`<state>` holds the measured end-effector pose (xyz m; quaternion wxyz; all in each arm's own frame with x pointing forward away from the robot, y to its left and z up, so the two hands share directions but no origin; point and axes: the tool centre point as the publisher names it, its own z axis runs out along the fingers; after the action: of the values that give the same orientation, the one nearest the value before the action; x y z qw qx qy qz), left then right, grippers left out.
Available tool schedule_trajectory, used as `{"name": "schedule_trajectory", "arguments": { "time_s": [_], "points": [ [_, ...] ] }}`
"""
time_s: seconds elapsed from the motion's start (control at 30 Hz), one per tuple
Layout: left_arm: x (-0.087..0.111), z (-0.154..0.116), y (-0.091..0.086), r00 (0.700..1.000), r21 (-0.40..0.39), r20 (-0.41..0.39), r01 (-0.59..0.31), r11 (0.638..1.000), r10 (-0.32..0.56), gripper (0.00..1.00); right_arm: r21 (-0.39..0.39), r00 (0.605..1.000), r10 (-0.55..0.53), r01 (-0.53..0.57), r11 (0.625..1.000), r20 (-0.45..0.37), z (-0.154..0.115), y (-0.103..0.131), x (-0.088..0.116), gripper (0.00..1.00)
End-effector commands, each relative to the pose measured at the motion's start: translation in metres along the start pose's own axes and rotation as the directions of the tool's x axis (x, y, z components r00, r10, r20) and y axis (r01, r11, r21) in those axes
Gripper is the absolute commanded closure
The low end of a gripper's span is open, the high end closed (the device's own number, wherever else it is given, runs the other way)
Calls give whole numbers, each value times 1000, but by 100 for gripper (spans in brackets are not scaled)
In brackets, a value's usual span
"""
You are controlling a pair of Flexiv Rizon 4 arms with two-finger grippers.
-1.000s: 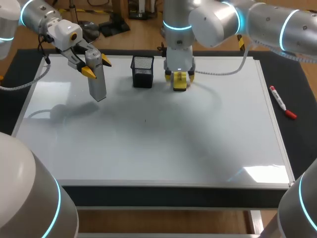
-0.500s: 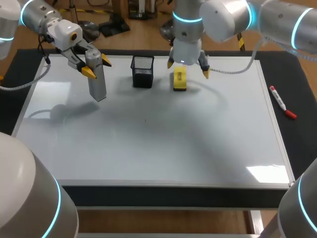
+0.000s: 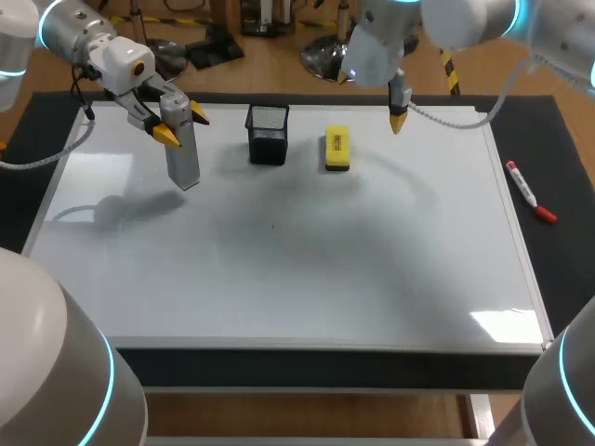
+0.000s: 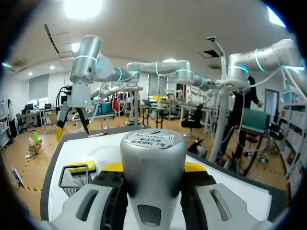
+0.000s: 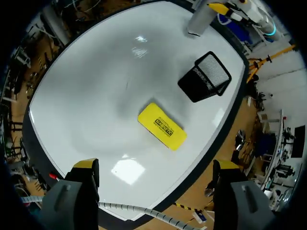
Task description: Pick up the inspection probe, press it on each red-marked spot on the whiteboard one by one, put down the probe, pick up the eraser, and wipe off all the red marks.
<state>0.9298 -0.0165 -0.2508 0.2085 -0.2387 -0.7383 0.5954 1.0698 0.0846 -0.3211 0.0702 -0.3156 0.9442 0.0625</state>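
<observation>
Left tool (image 3: 183,126) clamped on grey probe (image 3: 184,158), above whiteboard (image 3: 279,269) far left. Right tool (image 3: 371,98): 2 fingers spread, empty. Yellow eraser (image 3: 337,149) right of mesh cup (image 3: 268,135).

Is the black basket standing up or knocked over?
Standing up. The black basket sits on its base on the whiteboard, with its opening facing up.

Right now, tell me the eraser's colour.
The eraser is yellow with black print, best seen in the right wrist view.
</observation>
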Motion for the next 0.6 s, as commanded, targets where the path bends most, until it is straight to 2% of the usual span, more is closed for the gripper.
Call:
{"name": "schedule_trajectory", "arguments": {
  "time_s": [0.03, 0.1, 0.23, 0.4, 0.6],
  "points": [
    [-1, -2, 0, 1000, 1, -5, -1, 1000, 1, 100, 9, 994, 96, -96, 995, -41, -26, -2, -2, 0],
    [-1, -2, 0, 1000, 1, -5, -1, 1000, 1, 100, 21, 988, 153, -152, 988, -38, -35, -2, -8, 0],
    [-1, -2, 0, 1000, 1, -5, -1, 1000, 1, 100, -10, 972, 234, -234, 972, -22, -53, 0, -14, 0],
    [-1, -2, 0, 1000, 1, -5, -1, 1000, 1, 100, -78, 954, 297, -294, 953, 30, -70, 2, -21, 0],
    [-1, -2, 0, 1000, 1, -5, -1, 1000, 1, 100, -120, 933, 351, -340, 933, 77, -83, 3, -26, 0]
  ]
}}
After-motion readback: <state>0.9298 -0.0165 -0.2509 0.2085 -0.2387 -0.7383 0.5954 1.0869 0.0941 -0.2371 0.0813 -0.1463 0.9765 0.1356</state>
